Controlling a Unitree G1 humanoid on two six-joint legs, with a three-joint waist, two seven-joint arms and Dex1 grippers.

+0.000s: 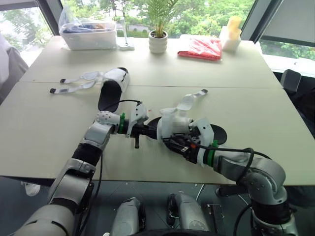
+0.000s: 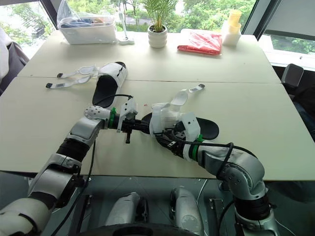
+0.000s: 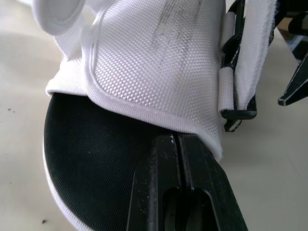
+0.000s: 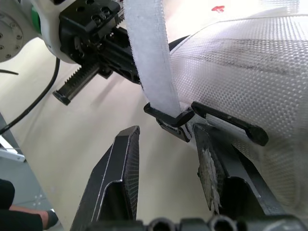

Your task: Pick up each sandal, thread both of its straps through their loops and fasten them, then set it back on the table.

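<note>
- Left eye view shows the near sandal (image 1: pixel 172 123) lying at the middle of the table (image 1: pixel 246 88), close to its front edge, with one gripper at its left end and the other at its near side.
- At the sandal's left end, the left gripper (image 3: pixel 179 137) has its two fingers pressed tight together. The tips sit over the black footbed (image 3: pixel 91 159), right at the hem of the white mesh upper (image 3: pixel 159 72). Whether they nip that hem cannot be told.
- On the sandal's near side, the right gripper (image 4: pixel 164 129) has its fingers spread apart. One finger lies against the mesh upper.
- Between those fingertips sits a black loop (image 4: pixel 168 120) with a white strap (image 4: pixel 149 53) passing through it and running up and away. A second black loop (image 4: pixel 231 122) lies flat on the upper just beside it.
- Another strap (image 1: pixel 189 101) stands up loose from the sandal, its end (image 1: pixel 202 92) pointing towards the far right.
- The far sandal (image 1: pixel 114 83) rests further back on the left, well apart from both grippers. Its two straps (image 1: pixel 78 78) are unfastened and stretched flat to the left.
- Along the far edge stand a plastic bin (image 1: pixel 88 34), a potted plant (image 1: pixel 158 39) and a red packet (image 1: pixel 199 48).
</note>
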